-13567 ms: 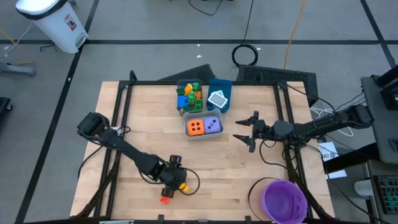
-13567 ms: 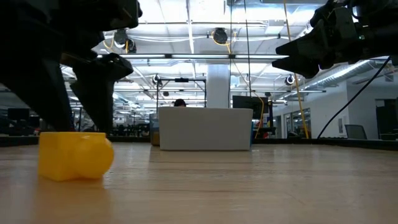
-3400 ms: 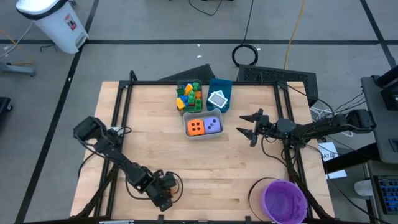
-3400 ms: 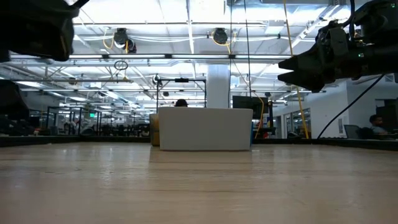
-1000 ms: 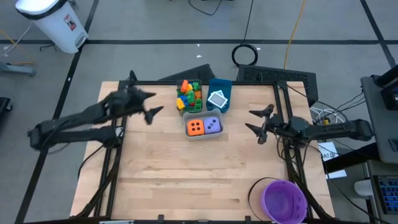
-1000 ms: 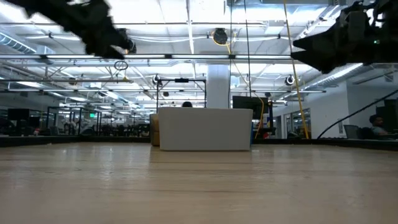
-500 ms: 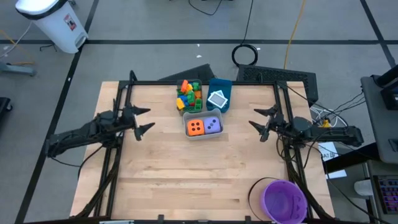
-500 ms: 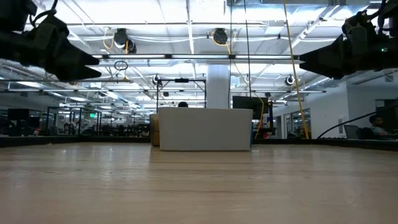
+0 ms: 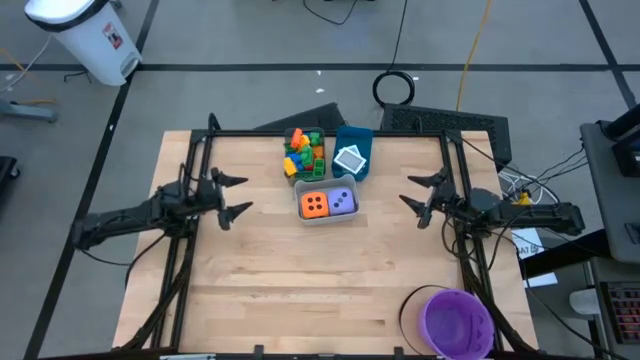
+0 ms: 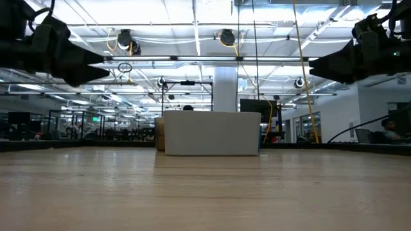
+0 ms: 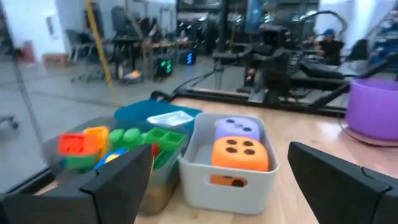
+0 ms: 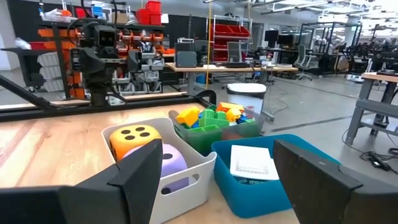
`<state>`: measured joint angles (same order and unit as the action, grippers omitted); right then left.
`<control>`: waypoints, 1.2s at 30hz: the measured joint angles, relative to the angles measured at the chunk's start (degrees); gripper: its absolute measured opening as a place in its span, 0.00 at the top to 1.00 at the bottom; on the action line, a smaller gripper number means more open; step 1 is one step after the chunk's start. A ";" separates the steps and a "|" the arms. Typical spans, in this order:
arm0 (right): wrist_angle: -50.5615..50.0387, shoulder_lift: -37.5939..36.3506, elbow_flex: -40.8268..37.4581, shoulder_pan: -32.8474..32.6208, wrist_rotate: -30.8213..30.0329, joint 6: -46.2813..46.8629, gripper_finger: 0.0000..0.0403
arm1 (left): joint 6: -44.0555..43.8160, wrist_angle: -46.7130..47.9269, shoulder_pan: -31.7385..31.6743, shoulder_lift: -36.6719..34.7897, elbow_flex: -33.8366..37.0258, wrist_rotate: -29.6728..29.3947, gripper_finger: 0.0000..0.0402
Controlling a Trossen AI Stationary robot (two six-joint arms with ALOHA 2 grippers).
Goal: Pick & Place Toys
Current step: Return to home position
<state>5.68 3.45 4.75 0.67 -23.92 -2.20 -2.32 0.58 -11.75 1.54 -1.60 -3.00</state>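
From above, I have the left gripper [image 9: 238,195] over the table's left side, close to the frame rail, jaws apart and holding nothing. The right gripper [image 9: 410,190] mirrors it on the right side, jaws also apart and empty. Between them, toward the far edge, the toys sit in three bins that touch one another. The orange die [image 9: 314,204] and purple die [image 9: 342,201] lie side by side in the grey bin [image 9: 325,218]. A white-teal tile [image 9: 349,160] is in the blue bin [image 9: 355,135], and the bricks [image 9: 304,152] are heaped in the third bin. The near half of the table [image 9: 320,290] is bare wood, with the purple bowl [image 9: 458,322] at its near right corner.

At table height, both grippers hang well above the wood, with open board up to the grey bin.

My left wrist camera frames the dice between its fingers [image 11: 118,180], with the bricks beside them.

My right wrist camera has the blue bin nearest, with the dice beside it and the bricks behind.
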 joint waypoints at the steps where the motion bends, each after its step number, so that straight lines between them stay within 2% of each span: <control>1: -0.23 0.06 -0.03 0.00 0.07 -0.02 0.31 | 0.44 -1.55 0.28 0.39 0.70 0.48 0.06; 7: 0.17 1.13 -0.52 -0.02 0.10 -1.63 0.31 | 0.27 -1.49 0.98 1.89 0.63 0.41 0.06; 12: 0.23 2.78 -0.57 -0.02 0.16 -1.09 0.31 | 9.64 -1.81 0.92 2.65 0.63 0.04 0.05; 15: 0.27 3.42 -0.59 -0.02 0.13 0.06 0.31 | 12.38 -2.21 0.92 2.69 0.65 0.04 0.05; 20: 2.09 4.10 -0.63 -0.02 0.11 0.59 0.31 | 10.68 -2.67 0.92 2.69 0.72 -0.01 0.06; 24: 8.46 4.19 -0.63 -0.02 0.12 7.03 0.31 | 9.38 -2.75 0.92 2.69 0.72 -0.01 0.06; 27: 10.69 4.26 -0.63 -0.02 0.13 8.49 0.31 | 9.25 -2.80 0.92 2.69 0.72 -0.01 0.05; 36: 10.69 4.26 -0.66 -0.02 0.13 8.62 0.31 | 9.31 -2.88 0.92 2.69 0.72 -0.01 0.05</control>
<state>16.37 7.70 4.10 0.64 -23.79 6.42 6.99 -2.31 -10.83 4.23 -0.89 -3.01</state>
